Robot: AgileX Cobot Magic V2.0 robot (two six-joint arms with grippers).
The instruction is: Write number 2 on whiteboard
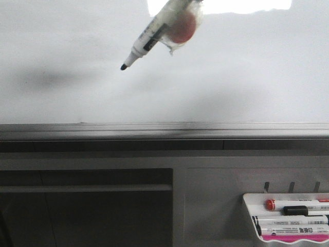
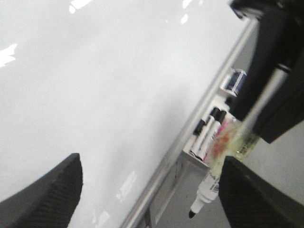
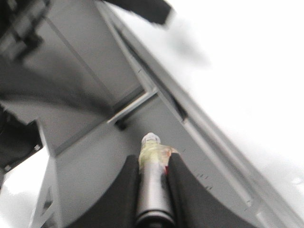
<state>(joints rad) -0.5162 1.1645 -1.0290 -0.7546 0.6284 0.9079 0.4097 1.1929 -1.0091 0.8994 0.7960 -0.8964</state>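
Observation:
The whiteboard [image 1: 231, 77] is blank; no number 2 shows on it in any view. My right gripper [image 3: 153, 159] is shut on a white marker [image 3: 152, 190] with yellowish tape and a red patch round its barrel. In the front view the marker [image 1: 154, 33] comes in from the top, its black tip [image 1: 124, 67] pointing down-left over the board; I cannot tell whether it touches. The left wrist view shows the marker [image 2: 209, 183] and the right gripper [image 2: 254, 126] beside the board [image 2: 95, 95]. My left gripper [image 2: 152, 199] is open and empty over the board.
A grey metal ledge [image 1: 164, 131] runs along the board's lower edge. A small white tray [image 1: 288, 218] with several markers hangs at the lower right, also in the left wrist view [image 2: 204, 142]. Grey cabinet panels [image 1: 87, 206] lie below the ledge.

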